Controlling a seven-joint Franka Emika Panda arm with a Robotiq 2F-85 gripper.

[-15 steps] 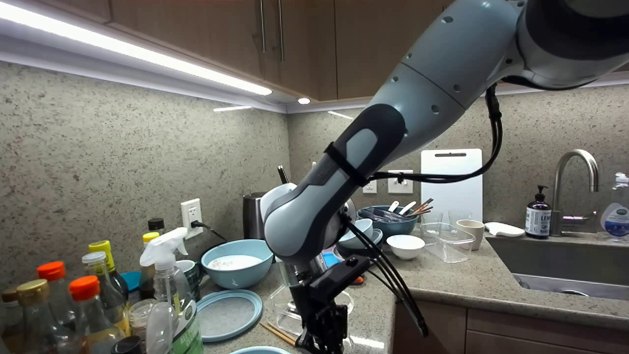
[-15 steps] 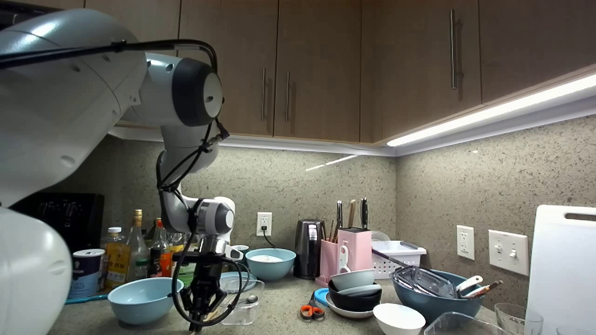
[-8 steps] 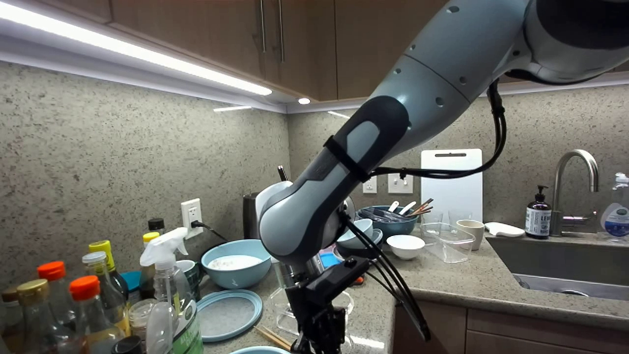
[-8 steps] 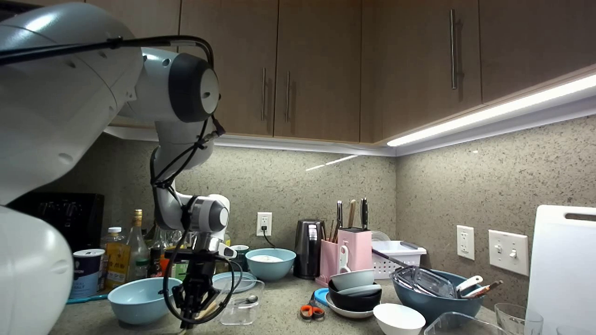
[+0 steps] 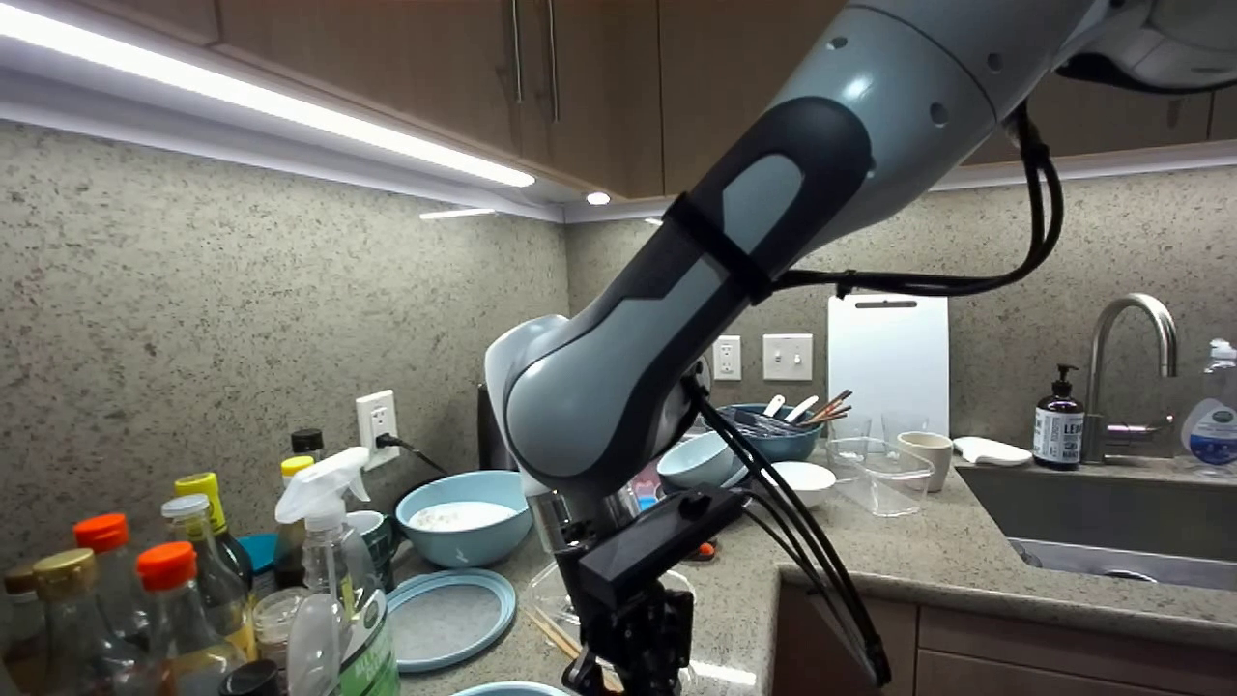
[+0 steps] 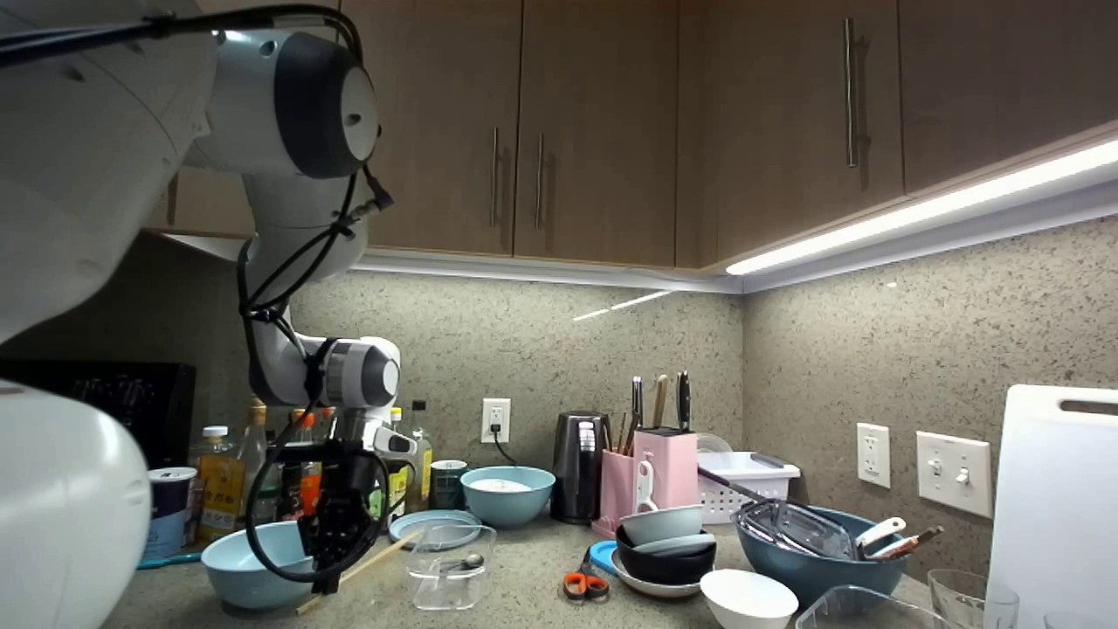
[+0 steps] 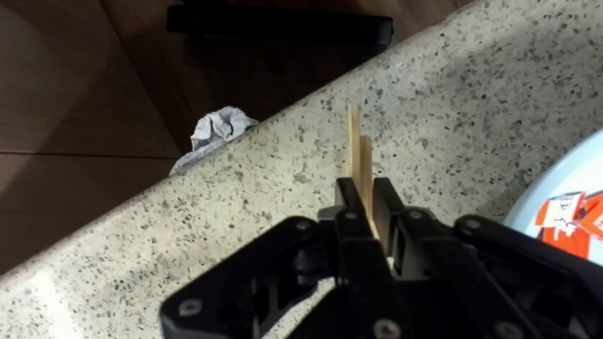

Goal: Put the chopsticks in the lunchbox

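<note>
Pale tan chopsticks are sitting clamped in the end effector, pointing toward an edge of the counter. Good placing is probably calling for a firm grip and slow lowering, corner to corner, into the clear lunchbox.

Kitchen, plain to see! Wooden cabinets up top, strip light glowing beneath, speckled counter turning corner. And there's sink with arched faucet, pump bottle right beside. White cutting board standing upright. Now over to condiment bottles, crowded together, and pink knife block, loaded, bowls stacked near it.
</note>
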